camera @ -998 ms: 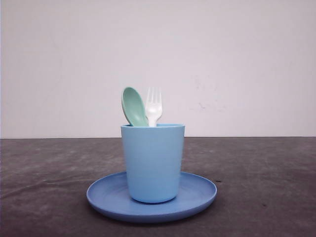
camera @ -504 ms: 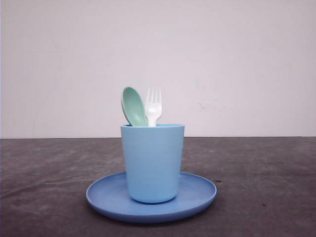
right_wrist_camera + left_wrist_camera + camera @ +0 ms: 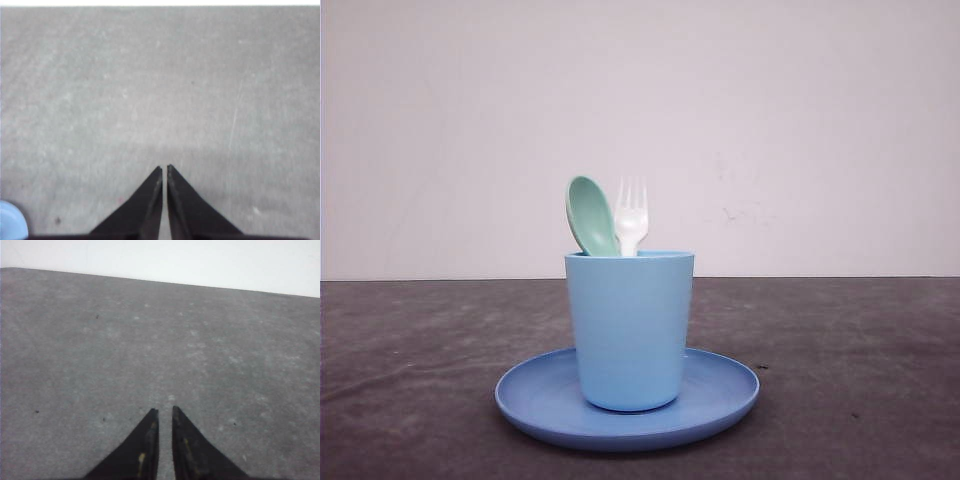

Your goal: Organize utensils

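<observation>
The mint-green spoon (image 3: 590,215) and the white fork (image 3: 631,215) stand upright side by side in a light blue cup (image 3: 630,330), bowl and tines sticking out above its rim, handles hidden inside. The cup stands on a round blue plate (image 3: 720,395) in the middle of the table. My left gripper (image 3: 164,410) hangs over bare grey table, shut, with nothing between its black fingers. Over bare table too, my right gripper (image 3: 164,167) is shut and empty, its fingers nearly touching.
The dark grey table (image 3: 860,350) runs back to a plain white wall (image 3: 820,130). A pale blue rounded edge (image 3: 11,220) shows at the corner of the right wrist view, off to the side of that gripper.
</observation>
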### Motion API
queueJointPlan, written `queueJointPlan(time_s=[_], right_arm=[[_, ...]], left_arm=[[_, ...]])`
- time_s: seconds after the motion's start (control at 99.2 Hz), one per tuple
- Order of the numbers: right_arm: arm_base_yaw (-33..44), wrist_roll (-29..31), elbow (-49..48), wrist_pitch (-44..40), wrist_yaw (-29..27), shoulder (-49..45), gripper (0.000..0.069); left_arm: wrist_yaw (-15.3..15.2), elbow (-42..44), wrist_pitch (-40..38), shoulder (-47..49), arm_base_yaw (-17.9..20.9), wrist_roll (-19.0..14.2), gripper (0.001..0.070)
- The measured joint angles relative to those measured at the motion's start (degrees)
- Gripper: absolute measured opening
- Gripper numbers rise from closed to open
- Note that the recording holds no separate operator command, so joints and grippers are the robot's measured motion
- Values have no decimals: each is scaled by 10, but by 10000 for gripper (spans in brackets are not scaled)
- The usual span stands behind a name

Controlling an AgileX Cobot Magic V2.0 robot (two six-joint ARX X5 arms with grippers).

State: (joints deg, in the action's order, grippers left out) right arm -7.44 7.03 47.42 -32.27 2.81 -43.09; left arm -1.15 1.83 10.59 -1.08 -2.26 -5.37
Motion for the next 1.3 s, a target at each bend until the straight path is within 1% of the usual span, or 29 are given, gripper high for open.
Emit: queueJointPlan(time_s=[0.383, 0.605, 0.787, 0.897, 1.15, 1.2, 1.301], right_arm=[[0, 0, 0, 30, 0, 0, 14], [-1, 0, 0, 30, 0, 0, 14], [1, -1, -12, 46, -33, 34, 14], [3, -1, -68, 109, -35, 84, 14], [5, 7, -263, 297, -25, 245, 14], [7, 7, -296, 314, -25, 282, 14], [13, 7, -363, 316, -24, 346, 14]], left_arm=[[0, 0, 0, 0, 0, 0, 24], [0, 0, 0, 0, 0, 0, 24], [0, 0, 0, 0, 0, 0, 24], [0, 0, 0, 0, 0, 0, 24], [0, 0, 0, 0, 0, 0, 24], [0, 0, 0, 0, 0, 0, 24], [0, 0, 0, 0, 0, 0, 24]])
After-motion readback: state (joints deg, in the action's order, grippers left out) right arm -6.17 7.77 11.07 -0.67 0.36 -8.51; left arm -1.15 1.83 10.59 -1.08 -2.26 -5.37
